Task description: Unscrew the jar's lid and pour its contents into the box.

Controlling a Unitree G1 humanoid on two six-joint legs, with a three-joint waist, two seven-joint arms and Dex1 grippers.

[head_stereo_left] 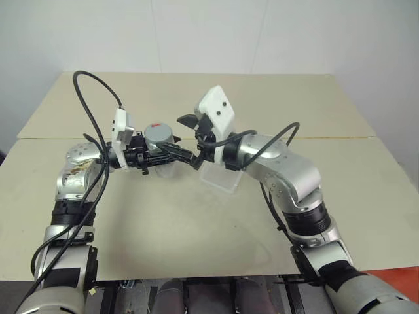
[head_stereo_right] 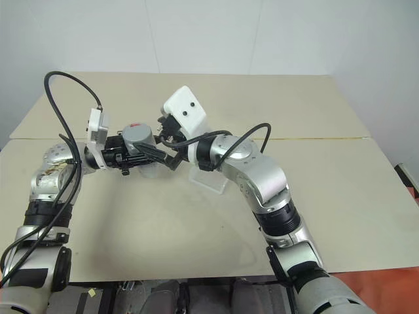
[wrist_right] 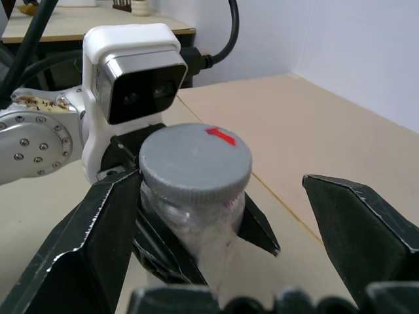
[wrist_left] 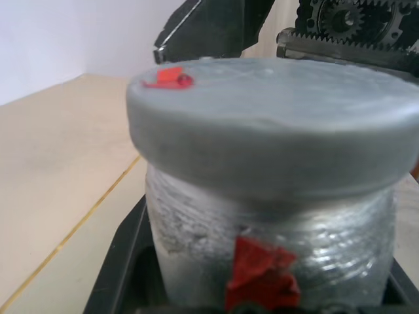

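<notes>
The jar [wrist_left: 262, 229], silvery with a red scrap on its side, stands upright above the table with my left gripper [head_stereo_left: 167, 154] shut on its body. The grey lid [wrist_right: 195, 160], marked red on top, sits on the jar. My right gripper [head_stereo_left: 191, 140] is open at lid height, its fingers [wrist_right: 360, 229] on either side of the lid and apart from it. The clear box [head_stereo_left: 219, 178] rests on the table just below my right wrist. The contents cannot be made out inside the jar.
A beige table [head_stereo_left: 163, 222] spreads beneath both arms, with a seam [head_stereo_left: 340, 137] running across it further back. A white wall rises behind its far edge. Black cables loop over both arms.
</notes>
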